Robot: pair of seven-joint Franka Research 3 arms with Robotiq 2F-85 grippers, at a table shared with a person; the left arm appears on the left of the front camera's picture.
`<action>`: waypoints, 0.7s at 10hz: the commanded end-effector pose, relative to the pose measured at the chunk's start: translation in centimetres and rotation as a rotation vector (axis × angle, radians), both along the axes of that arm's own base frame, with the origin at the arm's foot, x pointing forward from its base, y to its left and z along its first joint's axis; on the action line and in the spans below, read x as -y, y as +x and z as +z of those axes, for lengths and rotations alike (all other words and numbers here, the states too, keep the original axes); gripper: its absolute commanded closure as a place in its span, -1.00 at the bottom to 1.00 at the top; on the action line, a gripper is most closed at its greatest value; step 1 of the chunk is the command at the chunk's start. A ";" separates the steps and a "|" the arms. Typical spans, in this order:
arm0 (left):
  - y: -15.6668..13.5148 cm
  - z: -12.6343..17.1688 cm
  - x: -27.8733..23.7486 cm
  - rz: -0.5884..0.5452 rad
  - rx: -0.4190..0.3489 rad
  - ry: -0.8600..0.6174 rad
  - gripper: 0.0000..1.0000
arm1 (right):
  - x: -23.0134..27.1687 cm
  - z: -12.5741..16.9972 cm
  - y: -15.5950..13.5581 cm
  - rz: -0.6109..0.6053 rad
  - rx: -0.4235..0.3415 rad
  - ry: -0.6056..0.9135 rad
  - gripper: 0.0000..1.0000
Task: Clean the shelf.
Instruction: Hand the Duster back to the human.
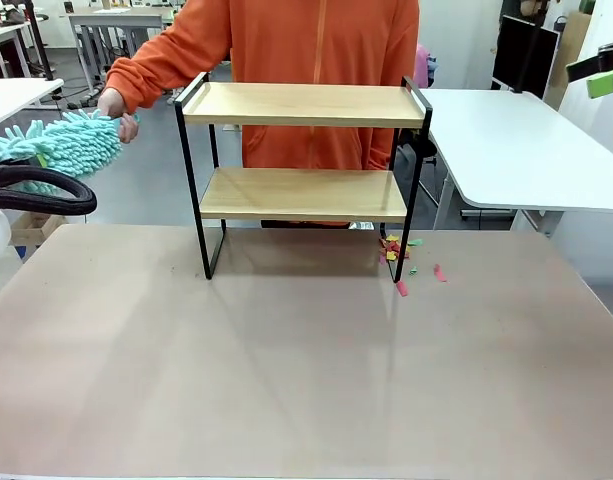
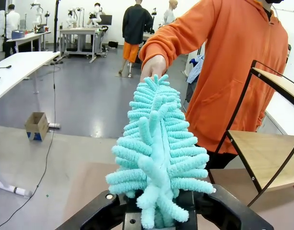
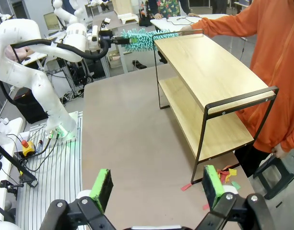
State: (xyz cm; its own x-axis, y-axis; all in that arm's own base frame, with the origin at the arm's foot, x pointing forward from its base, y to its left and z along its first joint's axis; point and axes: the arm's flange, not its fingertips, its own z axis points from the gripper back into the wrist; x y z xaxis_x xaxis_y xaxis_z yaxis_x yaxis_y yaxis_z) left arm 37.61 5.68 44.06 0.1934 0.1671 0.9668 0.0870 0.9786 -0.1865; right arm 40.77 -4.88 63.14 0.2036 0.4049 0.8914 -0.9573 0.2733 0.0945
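Shelf: the small two-tier rack of light wooden boards in a thin black metal frame (image 1: 304, 165) stands upright near the far edge of the brown tabletop (image 1: 286, 360), about midway along it, just in front of the person in the orange top (image 1: 306, 60).

Duster: a fluffy mint-green microfibre duster (image 2: 158, 153) is off the tabletop's far left corner, level with the upper board and well apart from the shelf.

Left pincer: the left pincer (image 2: 158, 213) is clamped shut on the duster's base, the strands rising between its black jaws — a firm-looking hold.

Person's hand: the person's hand (image 2: 153, 67) touches the duster's far tip; whether it is handing the tool over or letting go, I cannot tell.

Right pincer: the right pincer (image 3: 158, 184), with its green pads, stands wide open and empty high above the right end of the tabletop, clear of the shelf.

Debris: small coloured paper scraps (image 1: 404, 258) — red, yellow, green — lie on the tabletop by the shelf's right legs.

Boards: both wooden boards look bare in these views; fine dust would be too small to see.

Progress: near the end, by my judgement. The tool is in the grip, and it has already wiped the shelf; only letting go and drawing back is left.
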 end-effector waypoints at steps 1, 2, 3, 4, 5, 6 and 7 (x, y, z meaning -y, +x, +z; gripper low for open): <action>-1.1 1.6 0.3 0.011 -0.017 -0.042 -0.48 | 0.2 0.1 -0.1 0.013 0.011 -0.012 -1.00; -1.5 2.2 0.5 0.010 -0.028 -0.055 -1.00 | 0.2 0.1 -0.1 0.013 0.011 -0.012 -1.00; -1.5 3.3 0.4 0.001 -0.038 -0.074 -0.57 | 0.2 0.1 -0.1 0.013 0.011 -0.012 -1.00; -1.8 4.9 0.2 0.022 -0.047 -0.106 -1.00 | 0.2 0.1 -0.1 0.013 0.011 -0.012 -1.00; -2.4 7.4 -0.4 0.042 -0.044 -0.168 -1.00 | 0.2 0.1 -0.1 0.013 0.011 -0.012 -1.00; -3.1 10.2 -1.3 0.054 -0.022 -0.232 -1.00 | 0.2 0.1 -0.1 0.013 0.011 -0.012 -1.00; -4.0 13.1 -2.9 0.040 -0.019 -0.324 -1.00 | 0.2 0.1 -0.1 0.013 0.011 -0.012 -1.00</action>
